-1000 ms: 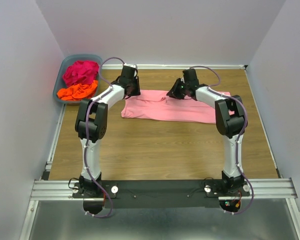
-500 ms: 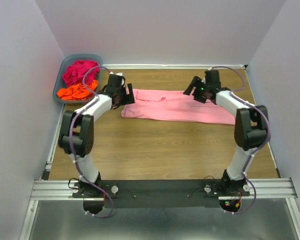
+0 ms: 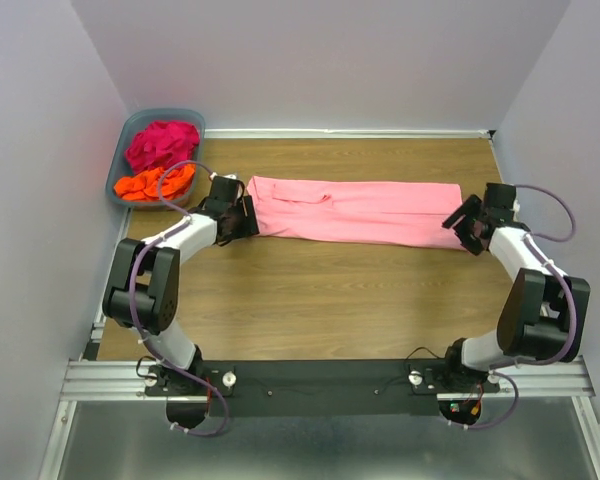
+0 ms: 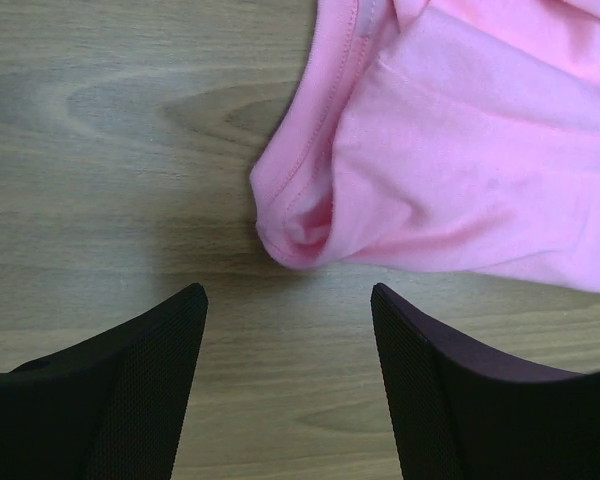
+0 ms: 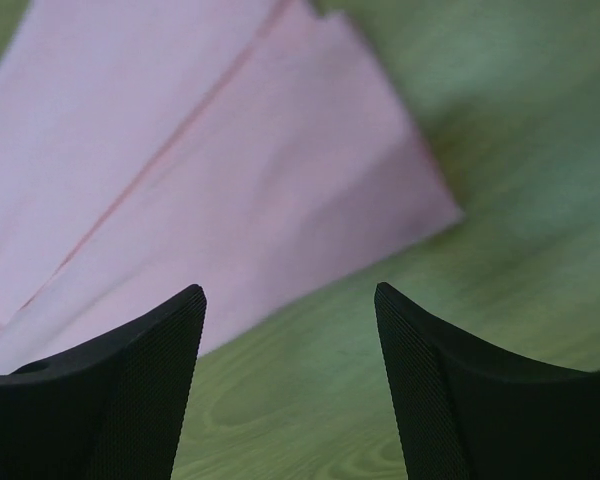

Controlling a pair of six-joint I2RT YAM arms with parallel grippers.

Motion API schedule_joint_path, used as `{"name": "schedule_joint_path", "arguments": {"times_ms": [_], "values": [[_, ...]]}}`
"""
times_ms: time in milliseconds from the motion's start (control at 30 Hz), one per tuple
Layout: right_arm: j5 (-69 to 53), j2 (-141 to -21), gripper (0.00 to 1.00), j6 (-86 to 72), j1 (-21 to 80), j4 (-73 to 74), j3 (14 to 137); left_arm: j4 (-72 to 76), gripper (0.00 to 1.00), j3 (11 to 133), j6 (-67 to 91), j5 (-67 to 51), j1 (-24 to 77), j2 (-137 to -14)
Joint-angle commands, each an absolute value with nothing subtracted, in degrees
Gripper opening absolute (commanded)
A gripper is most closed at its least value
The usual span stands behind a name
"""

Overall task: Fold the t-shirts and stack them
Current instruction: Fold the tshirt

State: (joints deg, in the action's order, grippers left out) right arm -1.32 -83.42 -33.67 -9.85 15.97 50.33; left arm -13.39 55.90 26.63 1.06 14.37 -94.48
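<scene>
Left arm (image 3: 185, 230) folded low, elbow out toward left wall, wrist at left end of light pink t-shirt (image 3: 360, 210). Left jaws spread, empty, shirt's rounded fold just ahead of tips. Right arm (image 3: 525, 250) mirrors it, elbow out right. Right jaws spread, empty, over counter (image 3: 330, 300) beside shirt's right corner. Shirt lies flat, long band across far counter. Half second ago both wrists sat further in, near shirt's far edge; now swung out to its ends. Magenta t-shirt (image 3: 162, 143) and orange t-shirt (image 3: 155, 183) piled in basket (image 3: 130, 128), far left.
</scene>
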Motion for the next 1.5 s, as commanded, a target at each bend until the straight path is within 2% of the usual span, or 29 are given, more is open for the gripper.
{"name": "schedule_joint_path", "arguments": {"times_ms": [0,300,567,900,1000,1033,1133,1200,1233,1300,1333,1367,1400,1467], "values": [[3.34,-81.39,0.75,-35.77,-14.67,18.90,46.94,-10.81,0.75,56.77,27.51,2.81,14.50,-96.59],[4.04,-86.12,0.73,-37.53,-18.63,18.55,47.02,-9.49,0.74,59.50,27.95,2.11,14.50,-101.77],[1.23,-89.29,0.73,-38.23,-19.77,15.30,46.32,-9.49,0.62,59.50,28.13,3.08,14.41,-103.18],[0.26,-92.81,0.70,-38.58,-22.32,11.08,44.83,-10.63,0.40,59.94,26.98,3.25,13.10,-103.88],[-2.28,-93.78,0.63,-38.85,-22.50,10.72,44.91,-10.81,0.35,60.29,26.72,3.08,12.75,-104.06],[-2.55,-93.95,0.59,-38.93,-22.50,10.72,44.83,-10.90,0.27,60.38,26.46,2.73,12.66,-104.15],[-2.99,-93.87,0.47,-39.02,-22.50,10.72,44.56,-11.34,0.25,60.47,26.37,2.64,12.57,-103.98],[-3.51,-93.61,0.39,-38.94,-22.50,10.81,44.30,-11.60,0.20,60.56,26.28,2.55,12.39,-104.06],[-3.43,-93.34,0.27,-38.94,-22.50,10.81,44.12,-11.86,0.20,60.56,26.19,2.55,12.31,-104.06],[-2.64,-92.55,0.13,-38.85,-22.76,10.90,43.60,-12.65,0.14,60.56,26.02,2.55,11.61,-104.06],[-2.20,-92.29,0.02,-38.76,-23.02,10.99,43.42,-12.92,0.14,60.56,25.58,2.29,11.25,-104.06],[-1.85,-91.68,0.01,-38.59,-23.72,11.07,43.24,-13.18,0.13,60.47,25.32,2.20,10.81,-103.80],[-0.89,-91.41,0.01,-38.15,-24.08,11.34,43.24,-13.88,0.08,60.38,25.14,2.46,9.85,-103.62],[-0.35,-90.88,0.01,-37.88,-25.57,11.95,43.24,-14.85,0.08,60.47,23.91,2.46,8.79,-103.19]]}}
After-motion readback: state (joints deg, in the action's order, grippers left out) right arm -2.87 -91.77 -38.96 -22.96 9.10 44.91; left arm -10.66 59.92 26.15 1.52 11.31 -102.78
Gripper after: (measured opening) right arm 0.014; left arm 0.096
